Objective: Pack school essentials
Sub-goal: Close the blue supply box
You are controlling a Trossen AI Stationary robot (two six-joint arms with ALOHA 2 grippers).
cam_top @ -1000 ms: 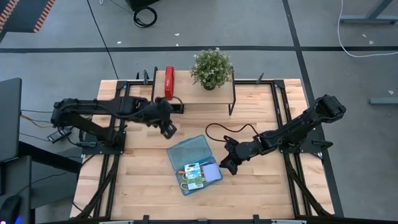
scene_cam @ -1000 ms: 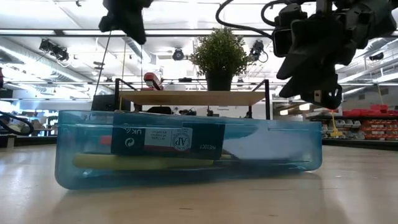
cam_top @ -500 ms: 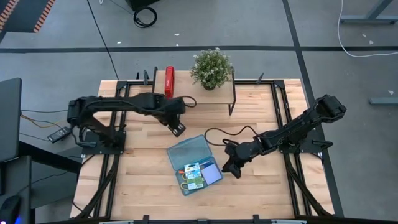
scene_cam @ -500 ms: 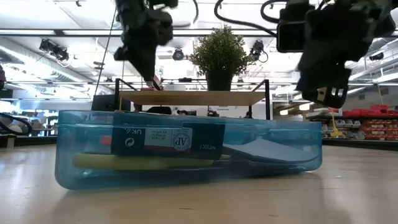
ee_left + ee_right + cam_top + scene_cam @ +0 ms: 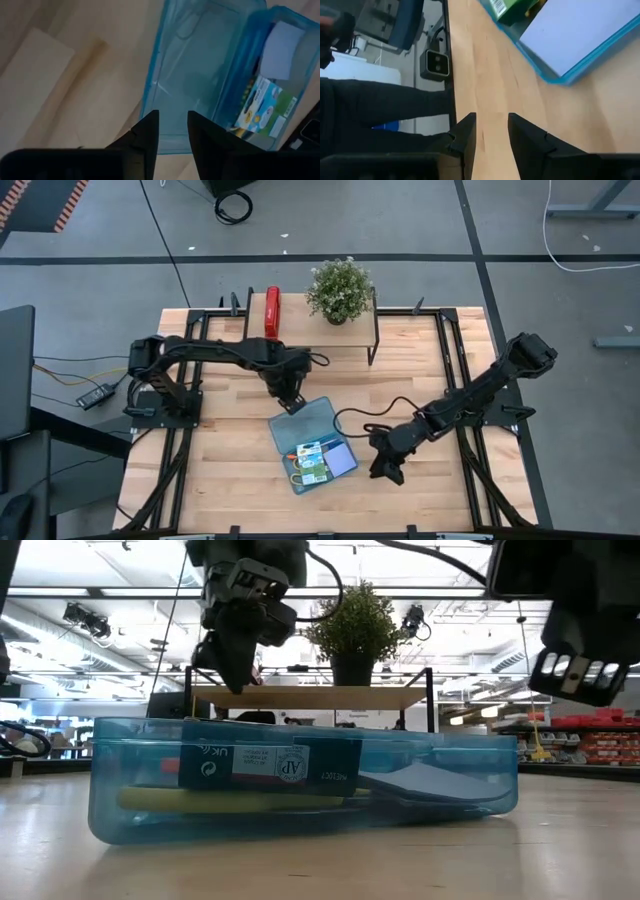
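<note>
My left pincer (image 5: pixel 291 402) hovers over the open lid (image 5: pixel 302 420) of the blue case (image 5: pixel 235 107), fingers slightly parted, empty; the packet (image 5: pixel 312 459) and sticky-note pad (image 5: pixel 340 459) sit inside; a clumsy push could skid the case; right pincer (image 5: pixel 388 470) waits near-right, slightly parted, empty.

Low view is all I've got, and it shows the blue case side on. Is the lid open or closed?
Observer: Open. The blue case has its lid lying flat beside the filled half.
Operator: Where's the left claw?
Observer: The left claw hangs over the lid's outer edge, fingers slightly apart.
Operator: And the right one?
Observer: The right claw is off to the case's right, over the table, holding nothing.
</note>
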